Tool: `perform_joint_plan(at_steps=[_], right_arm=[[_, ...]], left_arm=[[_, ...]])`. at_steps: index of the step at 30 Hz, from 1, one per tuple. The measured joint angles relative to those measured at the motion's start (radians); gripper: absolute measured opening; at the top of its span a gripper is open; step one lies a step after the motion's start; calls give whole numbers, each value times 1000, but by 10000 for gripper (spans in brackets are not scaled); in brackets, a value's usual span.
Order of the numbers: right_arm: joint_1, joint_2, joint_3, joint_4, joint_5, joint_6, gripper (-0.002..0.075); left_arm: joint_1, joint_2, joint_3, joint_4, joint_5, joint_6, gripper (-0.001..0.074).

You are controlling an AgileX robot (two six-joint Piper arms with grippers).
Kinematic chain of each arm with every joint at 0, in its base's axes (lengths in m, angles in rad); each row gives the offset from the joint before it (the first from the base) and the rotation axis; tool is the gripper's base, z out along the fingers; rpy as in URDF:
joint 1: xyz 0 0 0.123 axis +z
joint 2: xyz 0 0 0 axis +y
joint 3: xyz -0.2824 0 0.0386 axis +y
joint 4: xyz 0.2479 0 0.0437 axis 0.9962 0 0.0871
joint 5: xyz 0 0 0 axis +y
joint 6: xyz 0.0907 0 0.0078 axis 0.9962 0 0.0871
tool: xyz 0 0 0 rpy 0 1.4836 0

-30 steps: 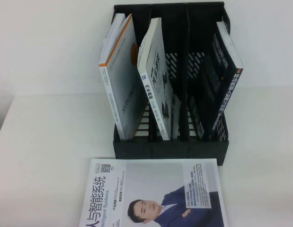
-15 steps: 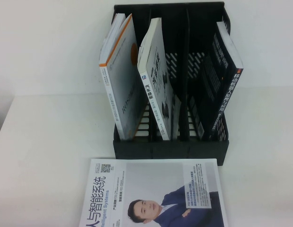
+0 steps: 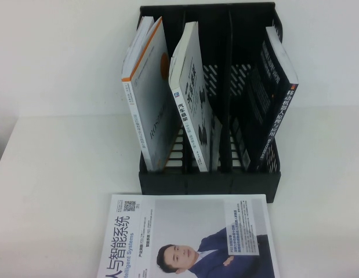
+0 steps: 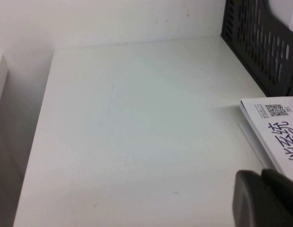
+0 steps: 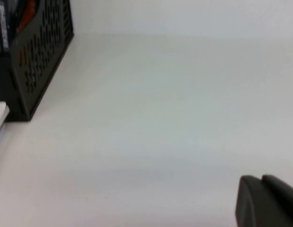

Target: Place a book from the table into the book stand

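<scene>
A white book [image 3: 188,237] with a man's portrait lies flat on the table in front of the black book stand [image 3: 209,179]; its corner also shows in the left wrist view [image 4: 274,123]. The stand holds three upright books: a white and orange one [image 3: 149,98], a white one [image 3: 192,98] and a dark one [image 3: 275,98]. Neither gripper shows in the high view. My left gripper [image 4: 264,198] is shut and empty, just left of the flat book. My right gripper [image 5: 265,201] is shut and empty over bare table right of the stand [image 5: 39,56].
The white table [image 3: 57,191] meets a white wall behind the stand. The table's left edge [image 4: 35,137] drops off beside my left gripper.
</scene>
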Motion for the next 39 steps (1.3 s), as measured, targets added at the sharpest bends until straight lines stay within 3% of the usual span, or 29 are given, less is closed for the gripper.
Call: perform_joint_plan(at_steps=[39], right_arm=[[0,-51,-16,0,109,-5,-2]], left_arm=[[0,0,0,-2,4,0,-2]])
